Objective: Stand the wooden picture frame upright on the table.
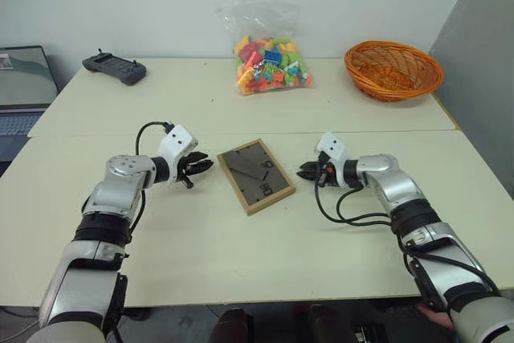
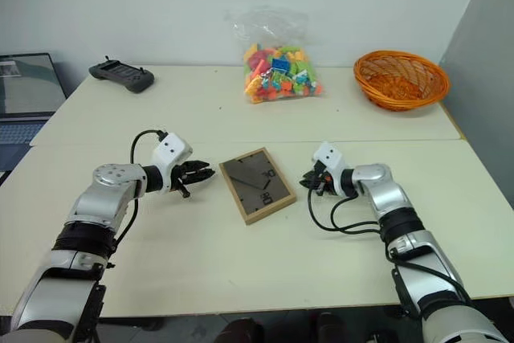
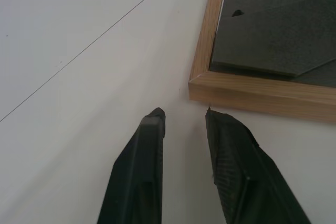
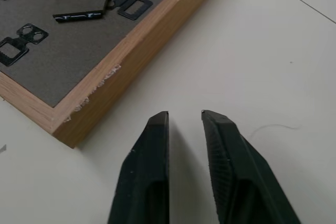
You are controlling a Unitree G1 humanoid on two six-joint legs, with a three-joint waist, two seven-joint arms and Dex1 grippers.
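Note:
The wooden picture frame (image 1: 255,176) lies flat, back up, in the middle of the table (image 1: 241,271), showing its dark back panel with the stand folded in. My left gripper (image 1: 201,168) sits low just left of the frame, pointing at its corner (image 3: 210,87) and a little short of it. The fingers (image 3: 144,150) are drawn close together with only a narrow gap and nothing between them. My right gripper (image 1: 305,172) is just right of the frame, its fingertips (image 4: 157,129) also nearly together and empty, a short way from the frame's edge (image 4: 136,51).
At the table's back stand a clear bag of coloured bricks (image 1: 269,62), an orange wicker basket (image 1: 393,70) at the right and a black controller (image 1: 114,68) at the left. A laptop (image 1: 24,86) sits beyond the left edge. A seam (image 1: 96,135) crosses the tabletop.

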